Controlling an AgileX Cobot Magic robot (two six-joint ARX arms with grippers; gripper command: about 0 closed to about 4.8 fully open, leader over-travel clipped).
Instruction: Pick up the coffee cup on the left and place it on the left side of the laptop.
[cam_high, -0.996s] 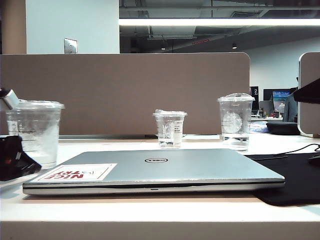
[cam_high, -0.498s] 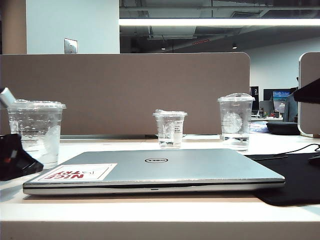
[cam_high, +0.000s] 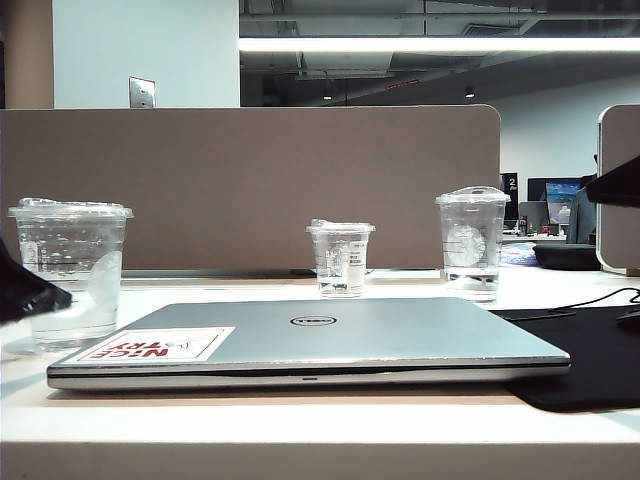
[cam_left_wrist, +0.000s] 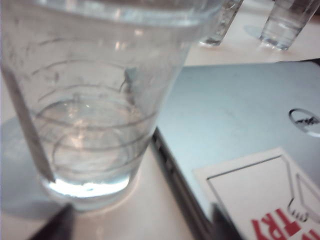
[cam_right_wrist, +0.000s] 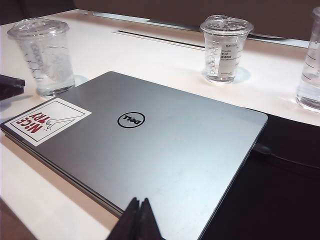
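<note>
The coffee cup (cam_high: 70, 270), wide and clear with a flat lid and black lines, stands upright on the table just left of the silver laptop (cam_high: 400, 335), apart from it. My left gripper (cam_high: 25, 290) is at the far left edge, in front of the cup and a little to its left. In the left wrist view the coffee cup (cam_left_wrist: 90, 110) stands just beyond my open left gripper (cam_left_wrist: 139, 227), with bare table between the fingertips. My right gripper (cam_right_wrist: 140, 212) is shut and empty over the near edge of the laptop (cam_right_wrist: 150, 145).
A smaller clear cup (cam_high: 340, 258) with a white label stands behind the laptop's middle. A taller domed-lid cup (cam_high: 471, 240) stands at the back right. A black mat (cam_high: 590, 350) with a cable lies right of the laptop. A brown divider panel (cam_high: 250, 180) closes the back.
The coffee cup is still on the table and stands free. My left gripper has drawn back from it toward the left edge. The right arm has not moved.
</note>
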